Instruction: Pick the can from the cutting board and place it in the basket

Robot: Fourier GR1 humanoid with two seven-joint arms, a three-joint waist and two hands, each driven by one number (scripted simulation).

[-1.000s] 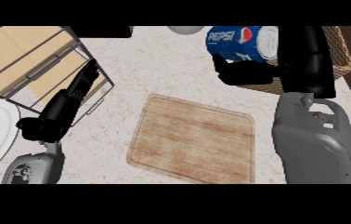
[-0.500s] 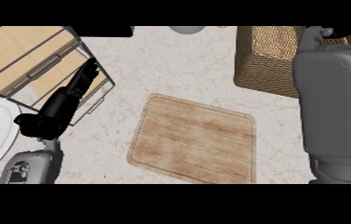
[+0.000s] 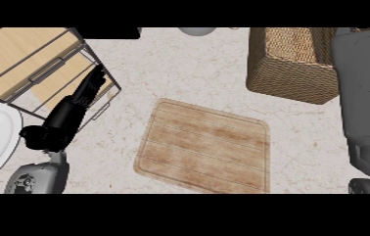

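Note:
The wooden cutting board (image 3: 206,147) lies bare in the middle of the counter. No can shows anywhere. A woven basket (image 3: 289,68) stands at the upper right, and part of its inside shows from this angle. My right forearm (image 3: 354,93) runs up the right edge beside the basket, with the hand itself out of sight past the top. My left hand (image 3: 69,115) rests open at the left with straight fingers pointing up, and it holds nothing.
A wire-framed wooden rack (image 3: 36,59) fills the upper left, right by my left hand. A white plate (image 3: 4,132) peeks in at the left edge. A white round object (image 3: 196,31) and a black block (image 3: 108,33) sit at the counter's far edge.
My right hand held the blue can high at the top a second ago. Hand and can have since left the view, and the basket now shows. The left hand has not moved.

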